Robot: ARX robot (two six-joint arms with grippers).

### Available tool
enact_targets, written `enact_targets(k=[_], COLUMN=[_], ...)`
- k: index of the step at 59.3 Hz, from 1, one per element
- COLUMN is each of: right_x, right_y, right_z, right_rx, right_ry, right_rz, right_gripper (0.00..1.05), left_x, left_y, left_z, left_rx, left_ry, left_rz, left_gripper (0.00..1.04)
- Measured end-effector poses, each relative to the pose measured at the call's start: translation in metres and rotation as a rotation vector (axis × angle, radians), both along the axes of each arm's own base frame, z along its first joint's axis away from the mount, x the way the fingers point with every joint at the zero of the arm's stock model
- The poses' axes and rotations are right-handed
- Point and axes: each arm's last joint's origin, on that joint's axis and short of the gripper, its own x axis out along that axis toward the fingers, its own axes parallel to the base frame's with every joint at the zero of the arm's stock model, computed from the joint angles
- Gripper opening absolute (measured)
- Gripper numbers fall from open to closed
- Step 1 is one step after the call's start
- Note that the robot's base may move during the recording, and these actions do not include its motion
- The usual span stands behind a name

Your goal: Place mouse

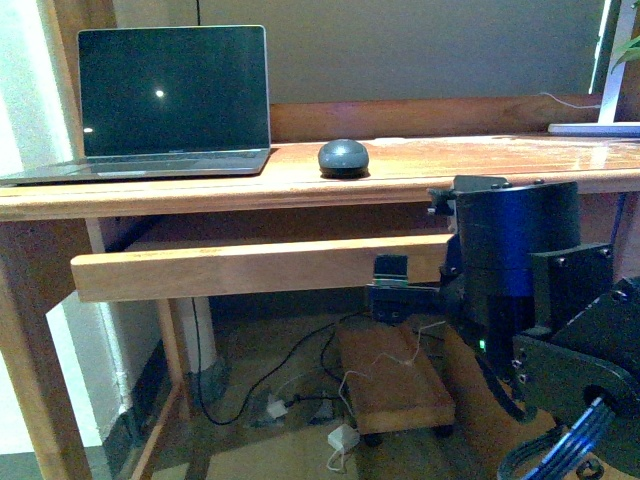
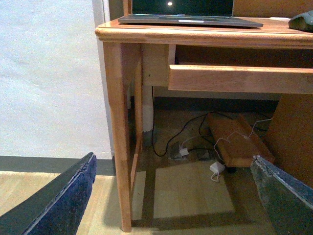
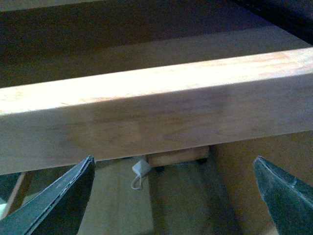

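Both sets of fingers [image 2: 171, 196] [image 3: 171, 196] hanging spread and empty below the table [image 1: 420, 165], mouse [image 1: 343, 157] already sitting top-centre of frame beside the laptop [image 1: 160, 100], placing seemingly done, next probably calling for pushing the open drawer shut.

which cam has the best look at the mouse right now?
Front view: the mouse sits whole on the desk, right of the laptop. Left wrist view catches only a sliver of it at the frame edge. Right wrist view shows none, just the drawer front.
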Motion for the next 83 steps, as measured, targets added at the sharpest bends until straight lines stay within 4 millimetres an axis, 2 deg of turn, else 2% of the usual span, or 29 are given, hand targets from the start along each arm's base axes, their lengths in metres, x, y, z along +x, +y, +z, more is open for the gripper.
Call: enact_targets(k=[12,39,70,78,83], right_x=[0.002,0.01,0.014,0.013,0.012], right_y=[0.019,0.071,0.129,0.13,0.124], right_z=[0.012,-0.004,0.009,0.009,0.009], right_rx=[0.008,-0.024,-0.02,-0.018,-0.012], right_ry=[-0.024,0.002,-0.024,-0.03,-0.031], right_rz=[0.008,0.023,0.072,0.085,0.097], right_gripper=[0.97,0.97,0.97,0.97,0.97], left_x=[0.0,0.0,0.0,0.0,0.0], left_y=[0.0,0.0,0.0,0.0,0.0], left_z=[0.0,0.0,0.0,0.0,0.0], left_rx=[0.0,0.0,0.0,0.0,0.0], left_ry=[0.0,0.0,0.0,0.0,0.0], left_rz=[0.0,0.0,0.0,0.0,0.0], left_gripper=[0.97,0.97,0.97,0.97,0.97])
